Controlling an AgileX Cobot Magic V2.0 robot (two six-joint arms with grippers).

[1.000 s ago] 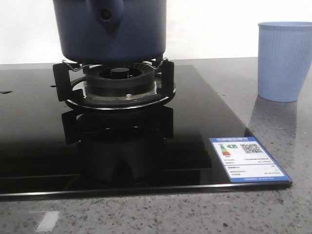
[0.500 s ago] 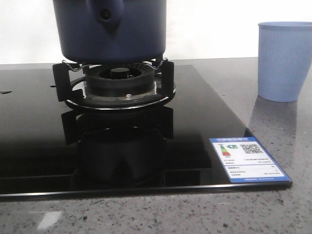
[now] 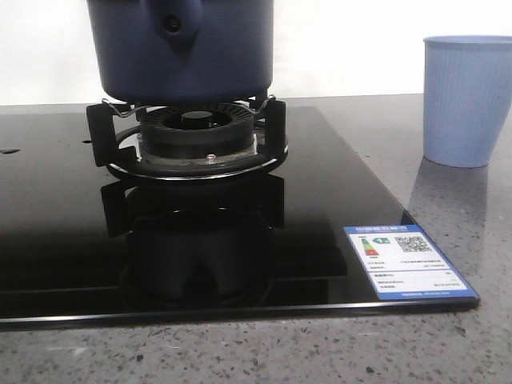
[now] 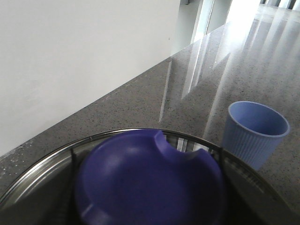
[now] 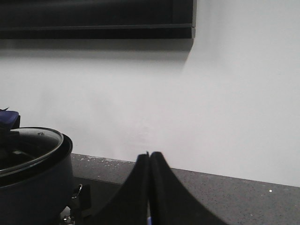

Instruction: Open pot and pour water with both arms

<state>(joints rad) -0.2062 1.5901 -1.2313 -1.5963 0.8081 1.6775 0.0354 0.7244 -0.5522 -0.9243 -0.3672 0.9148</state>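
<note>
1. The pot (image 3: pixel 180 50) sits on the black burner grate (image 3: pixel 186 132) of a glossy black glass hob (image 3: pixel 64 224), towards the left of the front view. Its rounded handle stub (image 3: pixel 173 20), with a small hole, faces the camera.

2. The hob lies on a grey speckled worktop (image 3: pixel 448 208), and an energy label (image 3: pixel 404 262) is stuck at the hob's near right corner.

3. A pale blue ribbed cup (image 3: pixel 466 99) stands upright on the worktop, well to the right of the pot and off the hob.

4. From the left wrist camera you look down on a blurred, dark blue rounded knob (image 4: pixel 150 180) with a notch in one edge; it sits on a glass lid whose metal rim (image 4: pixel 42 164) curves around it. The cup (image 4: pixel 255 126) stands just beyond the lid's rim. The left arm's fingers show here as dark blurs on either side of the knob, spread about its width.

5. The right wrist camera shows its two dark fingers (image 5: pixel 149 187) pressed flat together, clenched on nothing, with the white wall behind them.

6. In that same view the pot (image 5: pixel 33 183) sits off to one side, apart from the fingers, with the glass lid (image 5: pixel 30 147) resting on top and a scrap of the blue knob showing at the edge.
</note>
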